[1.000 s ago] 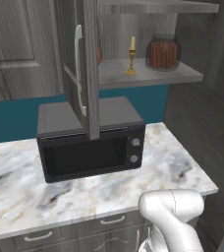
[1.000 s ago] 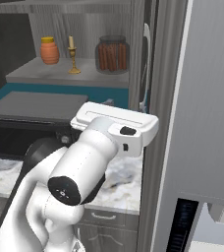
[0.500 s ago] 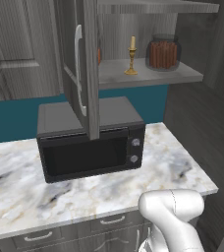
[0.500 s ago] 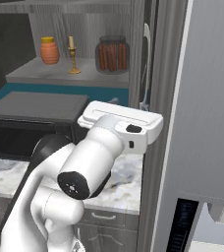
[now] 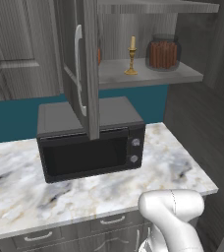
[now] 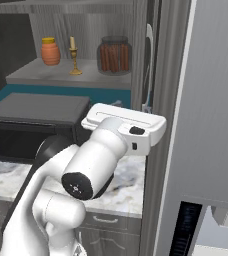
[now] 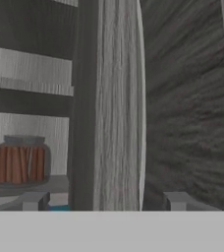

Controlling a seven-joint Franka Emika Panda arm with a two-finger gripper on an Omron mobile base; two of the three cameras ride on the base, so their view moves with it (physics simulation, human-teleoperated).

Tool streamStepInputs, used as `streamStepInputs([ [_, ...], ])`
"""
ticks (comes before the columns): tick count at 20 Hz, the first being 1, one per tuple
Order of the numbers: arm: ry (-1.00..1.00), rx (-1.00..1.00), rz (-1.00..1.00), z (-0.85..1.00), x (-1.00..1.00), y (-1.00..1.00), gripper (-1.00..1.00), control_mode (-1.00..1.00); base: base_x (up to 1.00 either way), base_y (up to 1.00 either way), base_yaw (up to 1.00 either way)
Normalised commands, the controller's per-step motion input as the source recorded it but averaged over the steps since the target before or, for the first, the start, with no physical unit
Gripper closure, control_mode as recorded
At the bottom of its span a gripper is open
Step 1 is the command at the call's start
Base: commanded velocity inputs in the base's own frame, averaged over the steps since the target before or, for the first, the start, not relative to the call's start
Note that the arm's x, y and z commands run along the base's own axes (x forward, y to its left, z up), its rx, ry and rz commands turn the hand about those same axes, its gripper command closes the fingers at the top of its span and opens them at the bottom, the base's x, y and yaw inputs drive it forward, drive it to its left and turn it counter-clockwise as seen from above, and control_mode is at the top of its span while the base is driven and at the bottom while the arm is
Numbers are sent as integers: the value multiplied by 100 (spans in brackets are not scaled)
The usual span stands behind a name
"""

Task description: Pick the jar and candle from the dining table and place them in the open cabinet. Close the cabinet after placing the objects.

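Since a second ago the arm's hand has swung further right toward the cabinet's side panel; nothing on the shelf has moved. The gripper (image 7: 104,201) stands wide with nothing between its fingertips, facing an upright edge of the cabinet (image 7: 114,108) close ahead. The jar (image 7: 20,162) sits left of the gripper on the shelf, with the candle (image 6: 74,55) and an orange bottle (image 6: 50,51) beyond it. The door (image 5: 79,64) hangs open above the microwave (image 5: 89,142).
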Motion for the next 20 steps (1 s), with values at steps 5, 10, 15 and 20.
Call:
streamStepInputs([
  [5, 0, 3, 0, -13, 31, -19, -100, -100, 0, 0, 0],
  [10, 0, 4, 0, -14, 37, -19, -100, -100, 0, 0, 0],
  [15, 2, 5, 0, -24, 48, -16, -100, -100, 0, 0, 0],
  [20, 4, 6, 0, -30, 71, -16, -100, -100, 0, 0, 0],
])
